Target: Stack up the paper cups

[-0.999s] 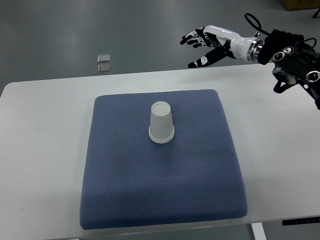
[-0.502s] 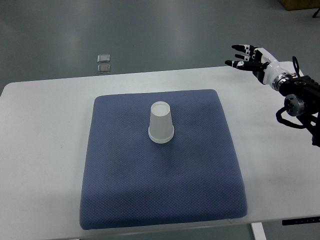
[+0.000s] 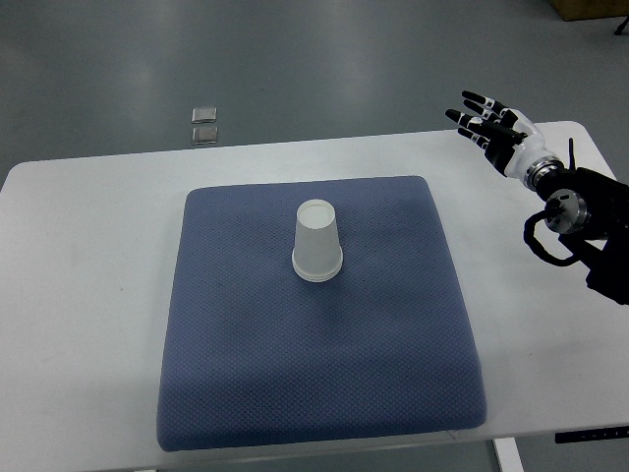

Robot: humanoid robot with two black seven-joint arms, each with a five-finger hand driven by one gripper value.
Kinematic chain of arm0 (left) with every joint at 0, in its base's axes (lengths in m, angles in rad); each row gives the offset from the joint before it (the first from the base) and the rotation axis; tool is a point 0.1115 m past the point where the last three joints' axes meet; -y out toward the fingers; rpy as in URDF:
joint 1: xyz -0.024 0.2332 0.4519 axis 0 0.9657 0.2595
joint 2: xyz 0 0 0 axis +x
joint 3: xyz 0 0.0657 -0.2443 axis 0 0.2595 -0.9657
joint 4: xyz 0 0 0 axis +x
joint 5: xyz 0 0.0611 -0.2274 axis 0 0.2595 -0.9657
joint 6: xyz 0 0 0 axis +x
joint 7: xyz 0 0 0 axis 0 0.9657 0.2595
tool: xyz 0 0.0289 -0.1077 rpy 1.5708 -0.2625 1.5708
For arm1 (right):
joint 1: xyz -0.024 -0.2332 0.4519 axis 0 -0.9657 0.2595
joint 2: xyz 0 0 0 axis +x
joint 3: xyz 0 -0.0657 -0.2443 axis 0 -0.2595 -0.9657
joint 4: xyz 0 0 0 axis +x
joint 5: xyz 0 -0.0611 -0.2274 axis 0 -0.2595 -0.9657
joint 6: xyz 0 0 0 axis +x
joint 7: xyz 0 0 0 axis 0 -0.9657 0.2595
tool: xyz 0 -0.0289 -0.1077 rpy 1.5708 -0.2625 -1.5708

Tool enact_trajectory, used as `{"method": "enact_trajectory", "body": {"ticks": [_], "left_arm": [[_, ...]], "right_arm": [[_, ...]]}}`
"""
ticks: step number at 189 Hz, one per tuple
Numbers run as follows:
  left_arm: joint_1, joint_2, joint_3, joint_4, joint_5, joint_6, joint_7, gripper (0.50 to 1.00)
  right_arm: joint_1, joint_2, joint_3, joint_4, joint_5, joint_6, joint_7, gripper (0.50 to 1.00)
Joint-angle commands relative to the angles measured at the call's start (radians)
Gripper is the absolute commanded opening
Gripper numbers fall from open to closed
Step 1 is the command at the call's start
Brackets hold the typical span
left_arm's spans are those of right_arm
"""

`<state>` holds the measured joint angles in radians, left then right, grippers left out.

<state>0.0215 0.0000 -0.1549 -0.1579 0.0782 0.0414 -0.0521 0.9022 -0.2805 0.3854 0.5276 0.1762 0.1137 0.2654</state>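
At the centre of the blue mat (image 3: 324, 374), a white paper cup (image 3: 316, 242) is standing upside down, its rim lying on the mat; whether it is one cup or several nested I cannot tell. At about two o'clock from it, well apart, the right hand (image 3: 494, 131) is hovering over the far right part of the table (image 3: 88, 295), fingers spread and gripping nothing. No loose cup is showing, so I judge the stacking is finished or waiting. Any next move would call for another cup.
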Motion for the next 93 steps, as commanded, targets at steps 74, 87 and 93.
{"method": "enact_trajectory", "body": {"ticks": [74, 87, 93], "left_arm": [[0.0, 0.0, 0.0, 0.0, 0.0, 0.0, 0.0, 1.0], [0.0, 0.0, 0.0, 0.001, 0.0, 0.0, 0.0, 1.0], [0.0, 0.0, 0.0, 0.0, 0.0, 0.0, 0.0, 1.0]], "right_arm": [[-0.062, 0.069, 0.098, -0.003, 0.042, -0.006, 0.005, 0.917], [-0.065, 0.07, 0.095, -0.003, 0.032, -0.005, 0.006, 0.917], [-0.066, 0.072, 0.092, -0.002, 0.028, -0.002, 0.008, 0.917]]}}
